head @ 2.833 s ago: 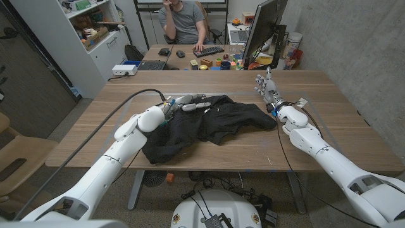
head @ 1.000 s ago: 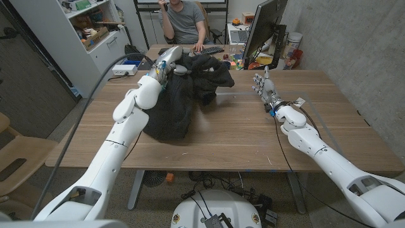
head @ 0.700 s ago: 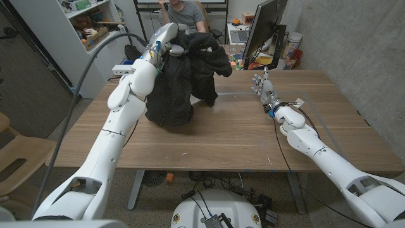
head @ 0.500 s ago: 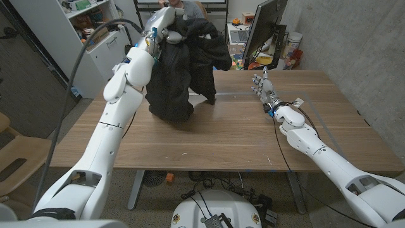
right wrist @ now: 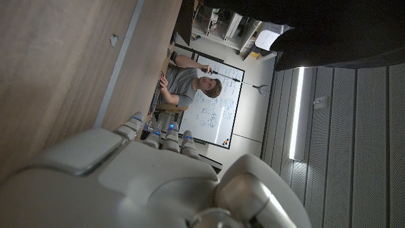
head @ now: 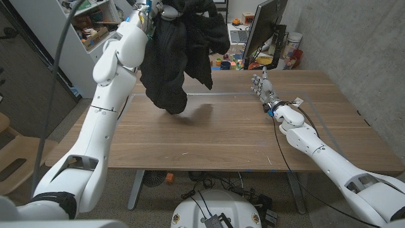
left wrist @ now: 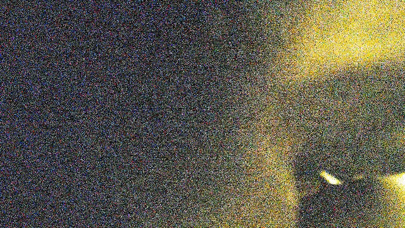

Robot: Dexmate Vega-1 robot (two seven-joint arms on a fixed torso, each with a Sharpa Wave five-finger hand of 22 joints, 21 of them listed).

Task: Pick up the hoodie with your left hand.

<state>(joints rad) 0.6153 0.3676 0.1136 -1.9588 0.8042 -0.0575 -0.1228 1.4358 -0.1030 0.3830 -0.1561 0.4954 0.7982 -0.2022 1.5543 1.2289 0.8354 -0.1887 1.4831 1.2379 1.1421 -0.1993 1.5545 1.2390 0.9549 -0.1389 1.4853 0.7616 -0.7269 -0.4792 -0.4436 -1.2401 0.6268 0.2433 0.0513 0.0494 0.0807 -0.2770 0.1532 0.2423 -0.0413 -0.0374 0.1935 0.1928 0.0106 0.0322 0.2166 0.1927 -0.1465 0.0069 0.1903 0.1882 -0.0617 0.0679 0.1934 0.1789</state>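
one hoodie (head: pixel 180 47), black, hangs bunched and crumpled from the top of the head view, its folds and a loose sleeve trailing down. its lowest fold is above the bench (head: pixel 221 136), apparently clear of the surface, with a shadow on the wood beneath it. no print or label can be read on the cloth.

the left robot hand (head: pixel 158 9) is raised at the upper edge of the head view, against the top of the garment and grasping it there; the fingers themselves are largely hidden by cloth and the frame edge. the left wrist view is dark and grainy, and nothing in it can be made out.

the right robot hand (head: pixel 261 84) is at the far right part of the bench, holding nothing, fingers extended and apart. in the right wrist view the back of this hand (right wrist: pixel 152 183) is seen, with the dark hoodie (right wrist: pixel 316 31) across one corner.

one monitor (head: pixel 261 28) stands behind the bench. one person (right wrist: pixel 186 82) sits in the background before a whiteboard (right wrist: pixel 218 107); its writing is too small to read.
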